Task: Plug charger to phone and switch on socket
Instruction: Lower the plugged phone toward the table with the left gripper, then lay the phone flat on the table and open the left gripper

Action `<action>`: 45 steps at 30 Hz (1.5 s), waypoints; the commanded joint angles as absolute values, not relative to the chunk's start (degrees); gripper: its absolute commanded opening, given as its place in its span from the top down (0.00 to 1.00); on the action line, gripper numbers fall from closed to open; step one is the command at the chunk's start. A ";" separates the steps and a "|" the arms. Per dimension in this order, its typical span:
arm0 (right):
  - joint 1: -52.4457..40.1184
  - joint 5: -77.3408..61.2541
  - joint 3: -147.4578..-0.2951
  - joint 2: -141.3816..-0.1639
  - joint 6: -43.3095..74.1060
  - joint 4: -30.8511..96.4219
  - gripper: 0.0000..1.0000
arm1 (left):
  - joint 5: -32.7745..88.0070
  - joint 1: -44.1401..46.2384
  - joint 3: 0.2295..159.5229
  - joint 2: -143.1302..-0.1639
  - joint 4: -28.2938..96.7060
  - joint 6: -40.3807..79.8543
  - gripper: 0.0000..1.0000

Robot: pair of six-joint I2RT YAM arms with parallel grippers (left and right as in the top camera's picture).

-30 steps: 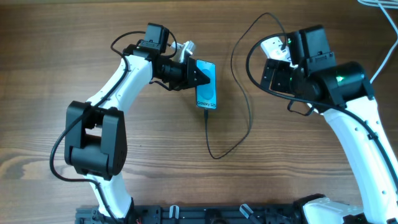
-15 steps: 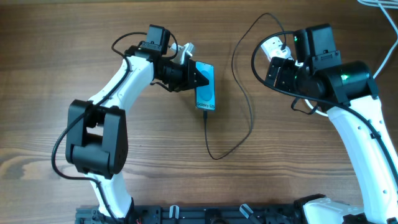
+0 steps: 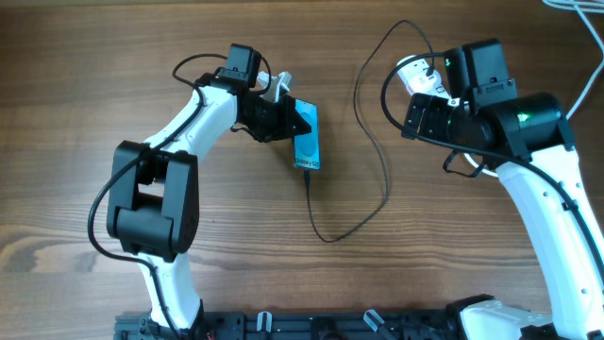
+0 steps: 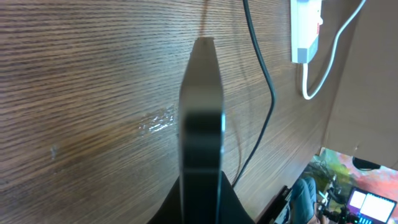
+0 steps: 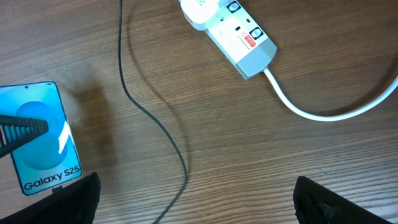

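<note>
Both phone (image 3: pixel 307 151) and left end effector (image 3: pixel 298 123) have shifted slightly leftward.

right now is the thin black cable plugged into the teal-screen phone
Apparently in: the thin black cable ends at the label end of the teal-screen phone; joint too small to confirm.

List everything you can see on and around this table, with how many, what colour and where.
phone: one, teal screen with dark lettering, left of centre, held tilted
charger cable: one, thin black, looping from the phone's label end across the middle toward the socket
socket: one, white with a red label, far right
socket lead: one, thick white, trailing from the socket
table: one, brown wood
left arm: one, white and black, jaws shut on the phone
right arm: one, white and black, over the socket, jaws open
</note>
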State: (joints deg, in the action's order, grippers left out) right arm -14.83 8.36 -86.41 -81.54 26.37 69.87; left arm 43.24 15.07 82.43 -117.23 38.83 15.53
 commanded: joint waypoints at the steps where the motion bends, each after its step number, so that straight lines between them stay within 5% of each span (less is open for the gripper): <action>1: -14.76 7.66 -87.26 -82.00 27.00 69.91 0.00 | 43.57 15.55 81.95 -118.80 38.70 15.44 0.96; 45: -14.76 4.21 -87.26 -82.13 27.00 68.62 0.00 | 38.28 15.51 81.62 -124.79 33.56 17.32 0.94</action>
State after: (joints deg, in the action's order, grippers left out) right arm -14.83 5.61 -86.41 -81.56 26.37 68.93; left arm 38.57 15.07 82.00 -122.50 34.13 16.45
